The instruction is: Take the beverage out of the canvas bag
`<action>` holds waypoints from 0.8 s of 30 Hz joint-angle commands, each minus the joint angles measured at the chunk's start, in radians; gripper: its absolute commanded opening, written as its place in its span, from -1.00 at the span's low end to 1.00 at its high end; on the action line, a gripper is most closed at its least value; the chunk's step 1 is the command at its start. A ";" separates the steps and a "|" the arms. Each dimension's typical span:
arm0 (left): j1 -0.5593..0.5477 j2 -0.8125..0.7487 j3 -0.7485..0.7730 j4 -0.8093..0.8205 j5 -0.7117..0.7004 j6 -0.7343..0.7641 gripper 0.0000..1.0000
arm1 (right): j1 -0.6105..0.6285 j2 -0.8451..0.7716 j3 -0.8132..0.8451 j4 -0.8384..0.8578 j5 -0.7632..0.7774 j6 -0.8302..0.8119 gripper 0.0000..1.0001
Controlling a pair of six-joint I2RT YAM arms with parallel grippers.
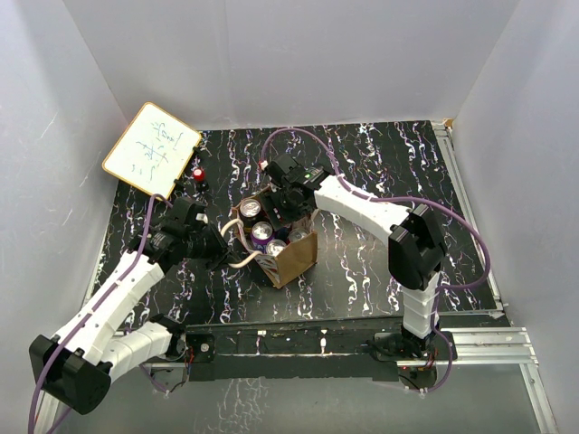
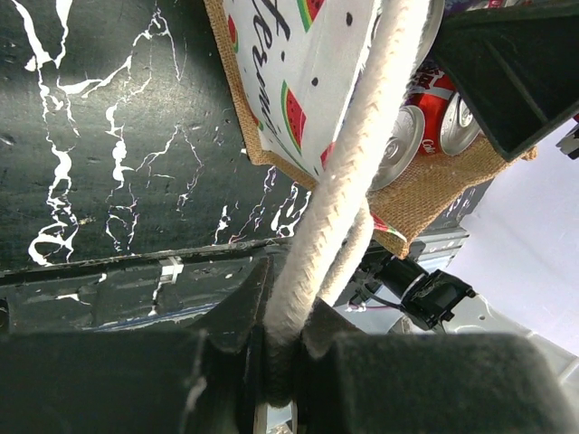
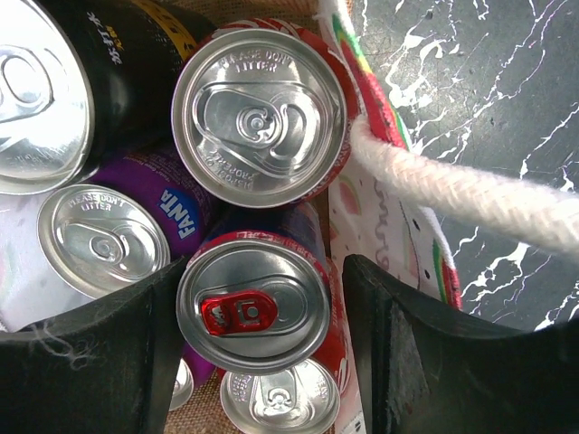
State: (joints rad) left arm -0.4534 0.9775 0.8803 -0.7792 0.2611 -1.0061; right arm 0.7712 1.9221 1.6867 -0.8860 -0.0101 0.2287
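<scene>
Beverage can [image 3: 253, 307] between right hand's [image 3: 262, 280] fingers [image 3: 90, 362], grip unclear; left hand [image 2: 276, 325] clamped on handle [image 2: 344, 181].

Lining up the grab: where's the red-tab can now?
Right wrist view, lower centre: the red-tab can stands in the bag between the fingers of the right claw, with the purple Fanta can at picture-left.

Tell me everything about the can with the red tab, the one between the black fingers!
The can with the red tab stands upright in the canvas bag, seen from above. Its shiny silver lid is unopened; its side looks dark blue, with red by the rim. Other cans crowd it, a purple Fanta can beside it. The right gripper has one black finger on each side; whether they press it, I cannot tell.
</scene>
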 commanded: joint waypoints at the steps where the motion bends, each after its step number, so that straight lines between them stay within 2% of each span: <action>1: 0.004 0.004 -0.010 0.005 0.040 -0.007 -1.00 | 0.005 0.014 -0.008 0.030 -0.005 -0.026 0.32; 4: 0.004 0.003 -0.010 0.008 0.043 -0.016 -1.00 | 0.011 0.011 -0.015 0.035 -0.012 -0.028 0.27; 12: 0.004 0.003 -0.010 0.025 0.056 -0.043 -1.00 | 0.013 -0.002 0.108 -0.033 -0.060 -0.033 -0.17; 24: 0.004 0.019 -0.018 0.063 0.081 -0.065 -1.00 | 0.012 -0.194 0.197 -0.033 0.013 -0.012 -0.46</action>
State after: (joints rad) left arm -0.4534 0.9901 0.8673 -0.7349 0.3077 -1.0573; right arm 0.7780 1.8729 1.7828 -0.9730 -0.0208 0.1970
